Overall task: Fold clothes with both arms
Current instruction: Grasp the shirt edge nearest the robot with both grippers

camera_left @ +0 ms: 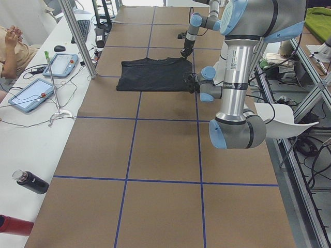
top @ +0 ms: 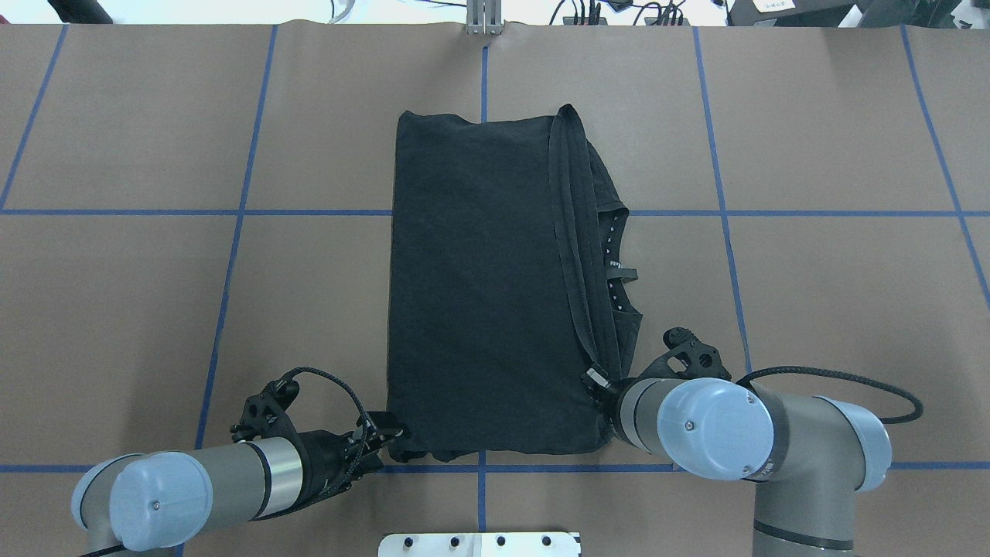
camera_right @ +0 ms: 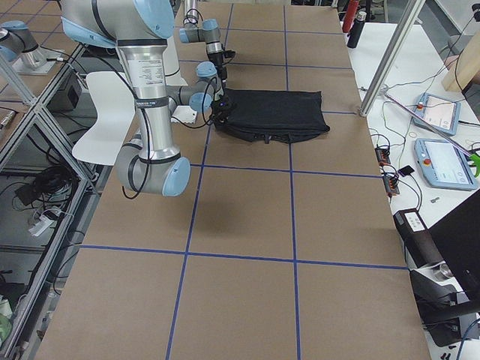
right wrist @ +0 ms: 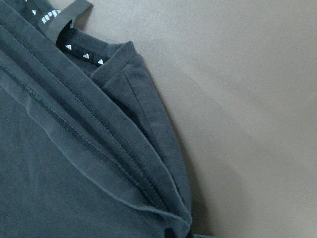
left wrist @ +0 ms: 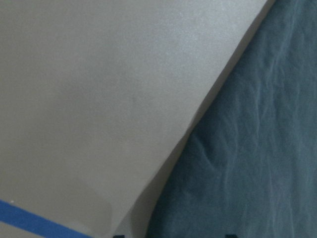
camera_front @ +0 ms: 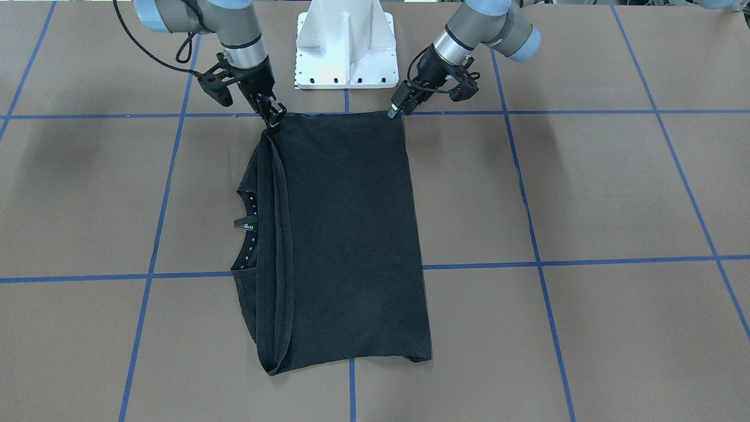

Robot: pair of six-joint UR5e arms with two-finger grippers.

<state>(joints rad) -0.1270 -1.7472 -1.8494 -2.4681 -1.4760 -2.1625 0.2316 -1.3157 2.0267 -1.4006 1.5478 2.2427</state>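
The black T-shirt [camera_front: 351, 234] lies folded lengthwise on the brown table, plain side up, with its collar and label [camera_front: 246, 225] showing on the robot's right. It also shows in the overhead view [top: 479, 294]. My left gripper [camera_front: 394, 111] is low at the shirt's near-left corner [top: 396, 437]. In its wrist view the shirt's edge [left wrist: 247, 148] runs between two fingertips that stand apart, so it looks open. My right gripper [camera_front: 273, 116] is at the near-right corner [top: 595, 381], pinched on the hem layers [right wrist: 148, 188].
The white base pedestal [camera_front: 345, 47] stands just behind the shirt's near edge. Blue tape lines [camera_front: 586, 261] cross the table. A side bench holds tablets [camera_left: 31, 95] and a bottle [camera_left: 28, 182]. A person [camera_left: 10, 46] sits beside it.
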